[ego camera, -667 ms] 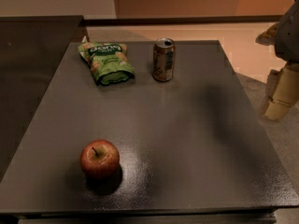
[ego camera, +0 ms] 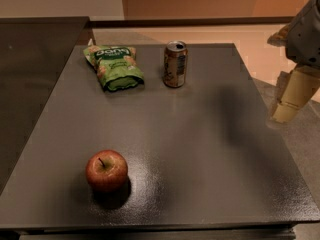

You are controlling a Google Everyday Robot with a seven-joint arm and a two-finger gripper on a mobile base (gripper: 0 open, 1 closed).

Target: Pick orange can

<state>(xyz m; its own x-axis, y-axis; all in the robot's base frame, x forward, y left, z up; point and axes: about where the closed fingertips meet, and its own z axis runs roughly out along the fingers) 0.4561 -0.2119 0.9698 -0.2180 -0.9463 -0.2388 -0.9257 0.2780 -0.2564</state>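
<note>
In the camera view, the one view there is, the task looks barely begun: the orange can [ego camera: 175,64] stands upright on the dark tabletop [ego camera: 200,149] near its far edge, just right of a green snack bag [ego camera: 114,66] and apart from it, with nothing touching it. The claw [ego camera: 287,109] hangs at the right edge of the view, out past the right side of the tabletop and well apart from the can, pointing downward. How far open it is I cannot tell from this angle, though it has hold of nothing that shows, and the can is plainly not in it. By my judgement everything is left to do: bringing the claw over the tabletop to the can, closing on its body, and lifting it clear without knocking the bag beside it. Counted: one orange can, one green snack bag lying flat, one red apple [ego camera: 106,170] near the front left of the tabletop, and one claw
</note>
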